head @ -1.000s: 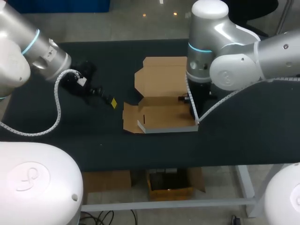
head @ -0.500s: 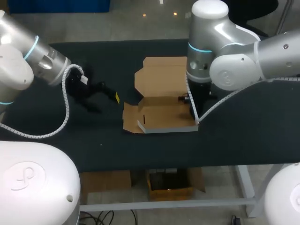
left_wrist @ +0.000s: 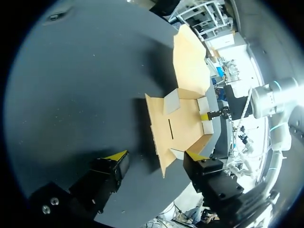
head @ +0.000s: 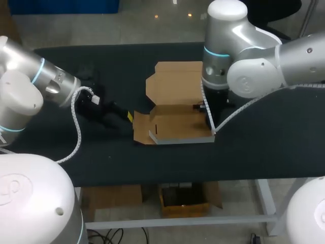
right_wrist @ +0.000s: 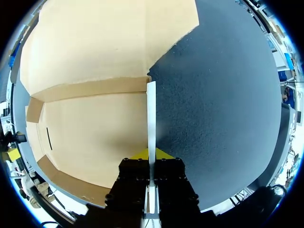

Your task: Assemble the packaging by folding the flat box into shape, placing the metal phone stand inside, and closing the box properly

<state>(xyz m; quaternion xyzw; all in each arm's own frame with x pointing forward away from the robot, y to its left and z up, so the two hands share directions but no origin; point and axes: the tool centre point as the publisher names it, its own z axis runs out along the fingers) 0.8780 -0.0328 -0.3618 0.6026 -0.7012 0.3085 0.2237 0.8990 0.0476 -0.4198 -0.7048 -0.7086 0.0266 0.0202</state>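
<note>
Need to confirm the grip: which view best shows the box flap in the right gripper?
Right wrist view: the upright flap runs edge-on into the right gripper, pinched. Head view hides it behind the right arm; left wrist view shows it small, across the box.

A big table takes up most of the view. Its top is black and a bit rough, like felt, with tiny pale specks on it. Grey metal legs show under the table's front edge.
</note>
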